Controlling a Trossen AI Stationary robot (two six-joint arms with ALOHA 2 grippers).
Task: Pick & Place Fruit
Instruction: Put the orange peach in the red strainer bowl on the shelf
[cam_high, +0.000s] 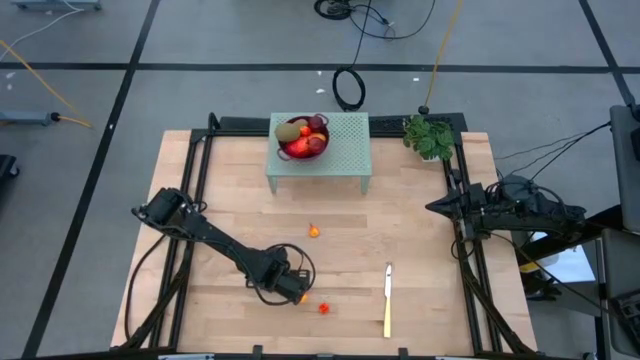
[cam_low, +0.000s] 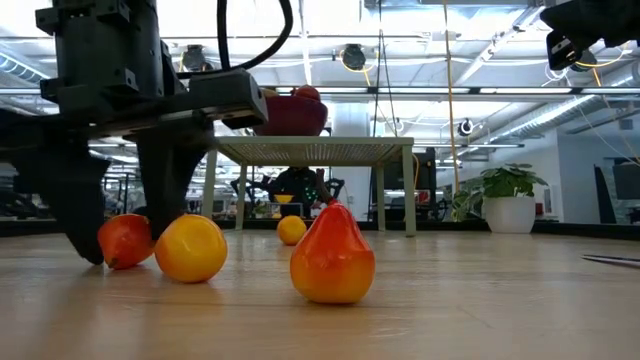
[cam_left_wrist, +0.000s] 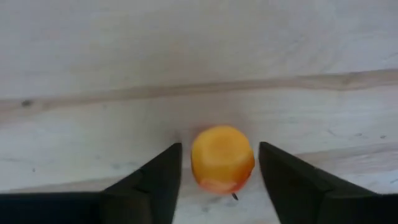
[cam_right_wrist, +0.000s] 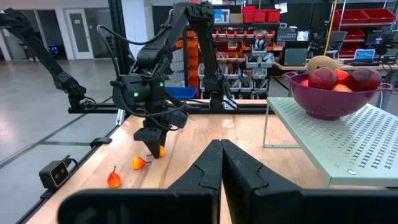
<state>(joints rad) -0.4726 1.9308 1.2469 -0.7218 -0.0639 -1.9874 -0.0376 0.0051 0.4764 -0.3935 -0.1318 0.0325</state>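
Fingers of the left gripper (cam_left_wrist: 216, 180) stand apart on either side of a small round yellow-orange fruit (cam_left_wrist: 222, 159) resting on the pale wooden table (cam_high: 420, 230); small gaps show on both sides, so nothing is pinched. This fruit is nearly round, with no clear long axis. Just beyond the gripper stands a red-orange pear-shaped fruit (cam_low: 333, 258), upright, its narrow end pointing up. Well beyond it, a purple bowl (cam_high: 304, 147) of fruit sits on a pale green perforated stand (cam_high: 345, 150). The right gripper (cam_right_wrist: 220, 163), pressed together, waits above the table's right side.
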